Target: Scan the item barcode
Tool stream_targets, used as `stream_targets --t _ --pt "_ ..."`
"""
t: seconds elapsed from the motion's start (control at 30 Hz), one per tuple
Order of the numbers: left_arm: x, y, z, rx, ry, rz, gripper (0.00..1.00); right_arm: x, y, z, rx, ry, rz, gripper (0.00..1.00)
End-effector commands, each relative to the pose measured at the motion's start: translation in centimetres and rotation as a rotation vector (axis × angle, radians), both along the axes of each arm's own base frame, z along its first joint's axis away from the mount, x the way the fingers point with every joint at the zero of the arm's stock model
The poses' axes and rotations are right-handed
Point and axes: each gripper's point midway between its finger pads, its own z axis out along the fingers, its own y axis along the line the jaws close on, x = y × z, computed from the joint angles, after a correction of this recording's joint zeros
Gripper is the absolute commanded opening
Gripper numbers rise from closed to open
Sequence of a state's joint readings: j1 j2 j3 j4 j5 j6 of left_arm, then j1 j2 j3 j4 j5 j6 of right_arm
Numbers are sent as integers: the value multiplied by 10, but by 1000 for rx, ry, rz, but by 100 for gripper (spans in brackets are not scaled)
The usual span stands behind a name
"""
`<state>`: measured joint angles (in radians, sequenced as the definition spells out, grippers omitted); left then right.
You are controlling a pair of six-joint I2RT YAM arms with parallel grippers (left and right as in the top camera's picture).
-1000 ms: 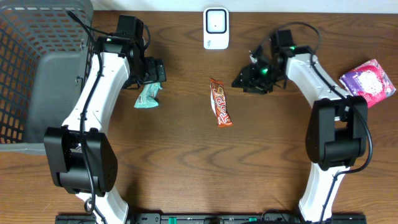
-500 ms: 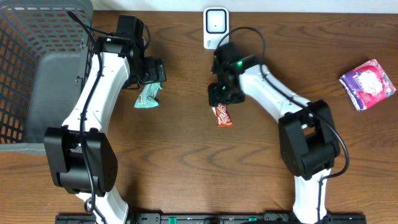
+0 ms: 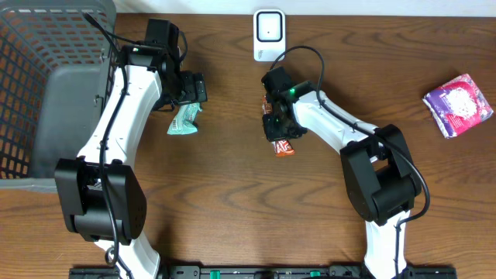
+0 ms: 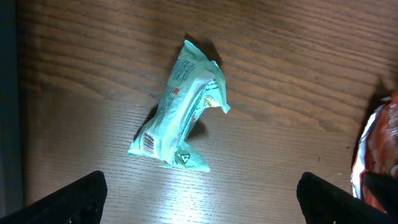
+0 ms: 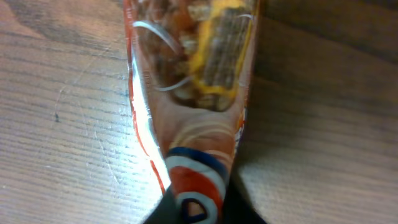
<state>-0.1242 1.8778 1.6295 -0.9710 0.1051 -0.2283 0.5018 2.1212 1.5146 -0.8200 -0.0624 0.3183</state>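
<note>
Right in the middle of the worktop (image 3: pixel 232 201), my right fingers (image 3: pixel 277 122) are now pinched shut on the snack bar (image 3: pixel 283 146). A second ago that arm was far off toward 2 o'clock, with nothing in it. Then it swung over the bar with the fingers half apart, and now they have snapped together on the wrapper. From my right wrist I see the orange wrapper (image 5: pixel 193 93) squeezed between my two dark tips, with the wood right under it. I cannot tell if the bar is off the wood yet. It sits about where it sat before.

My left fingers (image 3: pixel 187 97) have not moved at all. They hang wide apart over the mint green packet (image 4: pixel 183 109), at 9 o'clock from the bar, and do not touch it.

So I think the grab is done, and the scan is not. The white scanner (image 3: pixel 269 35) stands at 12 o'clock from the bar, near but apart. I think my next job is to lift the bar and show its stripes to the scanner. I see no barcode on the side facing up, so I may need to turn it.
</note>
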Motion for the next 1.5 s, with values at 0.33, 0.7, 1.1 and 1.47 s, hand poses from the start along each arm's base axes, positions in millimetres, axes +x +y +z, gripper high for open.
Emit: stream_targets --t 0.33,0.7,1.1,1.47 --pt "-2 3 -5 13 14 0 98 88 18 95 81 -283 -55 1" --pt "-2 3 -5 13 14 0 98 164 21 163 148 -632 -59 1" --pt "-2 3 -5 13 14 0 98 194 15 192 138 -807 -78 1" --pt "-2 3 -5 13 14 0 98 220 16 185 170 -884 -128 1"
